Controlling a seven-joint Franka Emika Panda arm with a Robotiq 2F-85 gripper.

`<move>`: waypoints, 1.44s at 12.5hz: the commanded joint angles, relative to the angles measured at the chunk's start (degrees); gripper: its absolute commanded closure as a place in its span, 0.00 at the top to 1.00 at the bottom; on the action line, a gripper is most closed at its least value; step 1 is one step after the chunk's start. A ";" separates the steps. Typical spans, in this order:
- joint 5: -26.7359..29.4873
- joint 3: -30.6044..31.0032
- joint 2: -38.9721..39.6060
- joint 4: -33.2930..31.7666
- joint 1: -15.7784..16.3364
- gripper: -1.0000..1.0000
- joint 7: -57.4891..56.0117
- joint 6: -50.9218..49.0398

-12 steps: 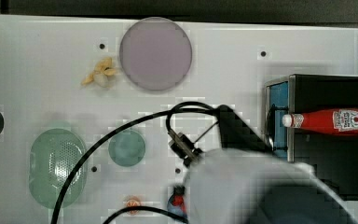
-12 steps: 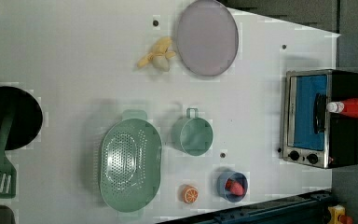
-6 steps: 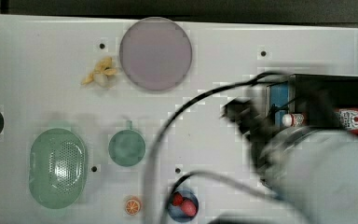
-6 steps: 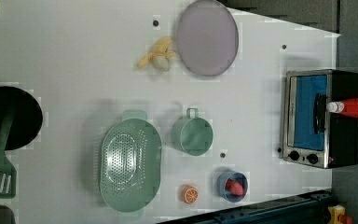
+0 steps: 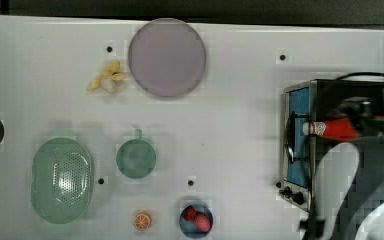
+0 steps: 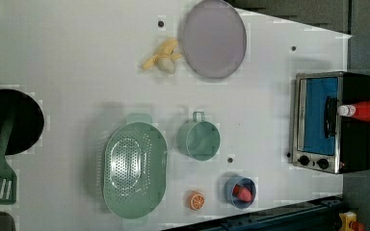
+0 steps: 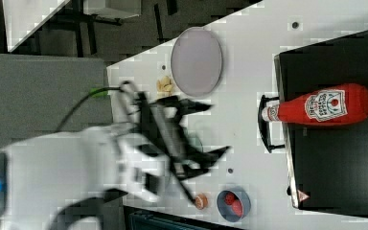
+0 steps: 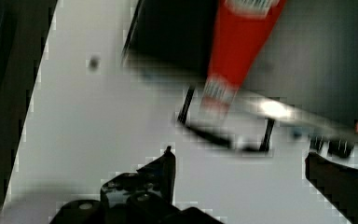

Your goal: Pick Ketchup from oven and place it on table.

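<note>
- Ketchup (image 7: 318, 110) lies on its side on top of oven (image 7: 335, 158), not inside; white cap points toward the door side and overhangs the front edge just above the black handle (image 7: 264, 123).
- Lying flat across the roof w/ label up, the bottle shows its long flanks, so a grasp across the body looks the obvious choice; judgement only.
- Oven sits at the top view's right edge of tabletop (image 5: 230, 125), door shut, blue glass facing the open tabletop; nothing can be made out behind the glass.
- Hand (image 7: 215, 127) is spread wide w/ nothing between its fingers; in the right view it hangs over the tabletop, well apart from the bottle, tips aimed toward the oven.
- Wrist view agrees: both fingertips (image 8: 168, 161) frame bare tabletop, w/ the bottle's cap end and the oven handle ahead of them.
- Step in hand, as judged: approach; pick not yet made.
- Containers:
  - small blue bowl (image 6: 241, 191) holds red strawberries (image 6: 243, 193).
  - green cup (image 6: 198, 139) looks empty.
  - green colander (image 6: 135, 168) empty as far as can be told.
  - lilac plate (image 6: 214, 37) bare; yellowish banana-like item (image 6: 164, 57) just beside it.
  - orange slice (image 6: 195, 199) lies loose near the blue bowl.
  - black pan (image 6: 7, 120) w/ green spatula (image 6: 0, 173) resting across it.
</note>
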 commanded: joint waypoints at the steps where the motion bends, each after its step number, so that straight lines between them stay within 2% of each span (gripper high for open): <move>1: -0.20 -2.10 3.12 1.13 -0.80 1.00 2.20 3.32; 5: 1.95 -6.30 12.05 4.55 -1.26 1.00 2.20 7.85; 10: 14.10 -7.97 21.34 6.31 -3.39 1.00 2.20 11.85; 16: 15.09 -7.91 26.75 6.04 -4.57 1.00 2.20 15.93; 17: 15.67 -7.77 27.04 5.95 -4.56 0.96 2.20 15.99; 18: 15.86 -7.90 27.39 5.90 -4.65 0.85 2.20 17.08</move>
